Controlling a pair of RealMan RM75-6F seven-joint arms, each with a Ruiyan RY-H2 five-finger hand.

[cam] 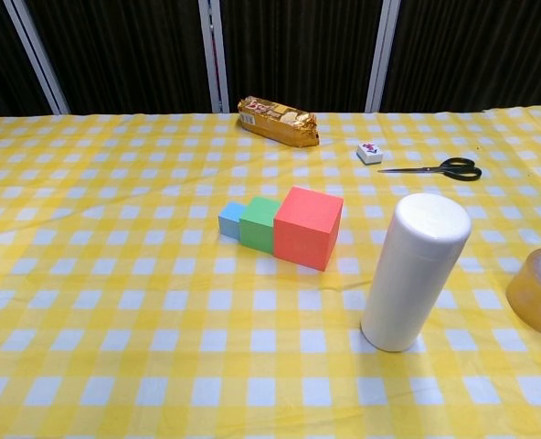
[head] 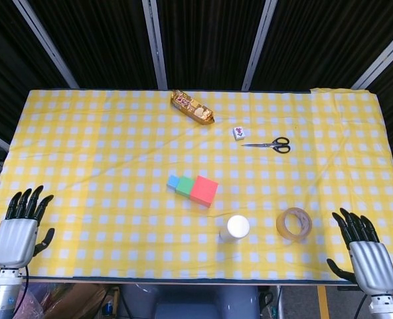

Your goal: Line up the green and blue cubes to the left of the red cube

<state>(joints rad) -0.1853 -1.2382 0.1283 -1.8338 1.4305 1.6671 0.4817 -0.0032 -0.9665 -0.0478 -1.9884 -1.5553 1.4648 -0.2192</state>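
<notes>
Presently, the red cube (cam: pixel 308 227) sits near the middle of the yellow checked tablecloth (head: pixel 83 133), with the green cube (cam: pixel 260 223) touching its left face and the blue cube (cam: pixel 231 219) touching the green one's left side, the three forming one slightly slanted row. The cubes step down in size from red to blue.

The left hand (head: pixel 17 232) is at the near left corner of the table, fingers extended and apart, holding nothing. The right hand (head: pixel 366 256) is at the near right corner, likewise spread and empty. Both are well apart from the cubes and show only in the head view.

A white cylindrical container (cam: pixel 412 272) stands upright near the red cube, on its right and closer to the robot; its top appears closed, and its contents cannot be seen. A roll of clear tape (head: pixel 294 223) lies flat beside it. At the far side lie a gold snack packet (head: pixel 192 107), a small white tile (head: pixel 238 133) and black-handled scissors (head: pixel 269 144).
</notes>
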